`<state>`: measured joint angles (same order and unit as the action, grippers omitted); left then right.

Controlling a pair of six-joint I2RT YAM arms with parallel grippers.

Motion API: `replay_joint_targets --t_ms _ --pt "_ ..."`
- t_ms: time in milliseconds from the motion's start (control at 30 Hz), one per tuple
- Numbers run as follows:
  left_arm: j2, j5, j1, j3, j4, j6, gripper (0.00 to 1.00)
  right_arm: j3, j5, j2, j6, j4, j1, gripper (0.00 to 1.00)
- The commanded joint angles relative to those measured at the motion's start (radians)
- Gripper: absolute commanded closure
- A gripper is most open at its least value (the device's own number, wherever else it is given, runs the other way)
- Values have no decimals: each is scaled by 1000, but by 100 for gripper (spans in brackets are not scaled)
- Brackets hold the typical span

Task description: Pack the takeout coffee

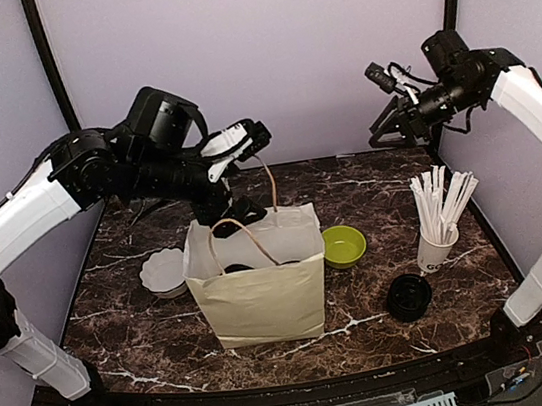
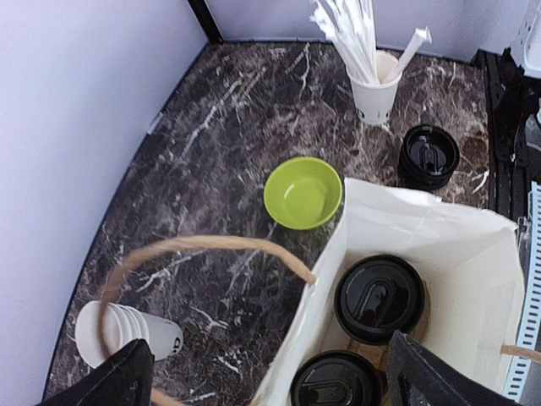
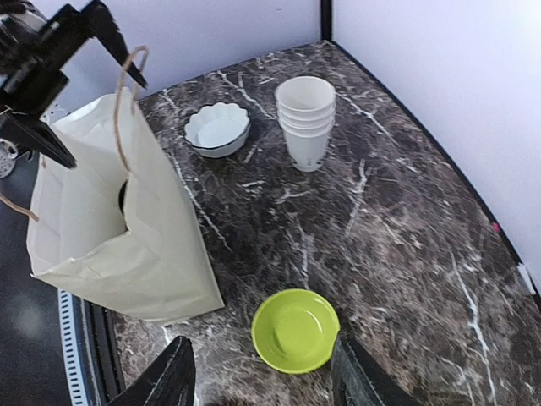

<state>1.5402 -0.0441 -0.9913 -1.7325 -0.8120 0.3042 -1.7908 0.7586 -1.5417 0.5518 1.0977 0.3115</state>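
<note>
Two takeout coffee cups, showing only as black lids [image 2: 379,298] [image 2: 336,382], stand inside the open beige paper bag [image 1: 260,300] in the middle of the table. My left gripper [image 2: 270,391] hangs open over the bag's back edge, one finger above the bag's mouth and the other outside it. The bag's brown handle [image 2: 203,245] arches up between its fingers. In the top view the left gripper [image 1: 246,171] is just behind the bag. My right gripper [image 3: 264,385] is open and empty, raised high at the back right [image 1: 389,131], looking down on the table.
A lime-green bowl [image 1: 344,245] sits right of the bag. A white cup full of long white sticks [image 1: 436,240] and a stack of black lids [image 1: 408,297] stand further right. A white scalloped dish [image 1: 164,272] is left of the bag, and stacked empty white cups [image 3: 306,118] are behind the bag.
</note>
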Motion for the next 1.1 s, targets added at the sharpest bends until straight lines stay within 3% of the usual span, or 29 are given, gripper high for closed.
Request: replay_joint_targets --t_ms 0,200,333,500,733,1067 --pt "-124 -16 -4 -1 152 27 1 32 -19 42 91 100 -150 47" --pt "-176 -107 -4 35 286 20 1 122 -58 131 132 152 -346 56" --pt "-217 -131 -4 98 383 12 1 239 -99 203 147 141 -439 56" --pt "-256 -133 -3 169 459 4 1 334 -171 247 109 83 -453 56" --pt "-278 -124 -3 210 471 -36 1 362 -217 219 39 12 -454 67" --pt "-306 -120 -4 244 469 -61 1 387 -224 182 11 -45 -454 64"
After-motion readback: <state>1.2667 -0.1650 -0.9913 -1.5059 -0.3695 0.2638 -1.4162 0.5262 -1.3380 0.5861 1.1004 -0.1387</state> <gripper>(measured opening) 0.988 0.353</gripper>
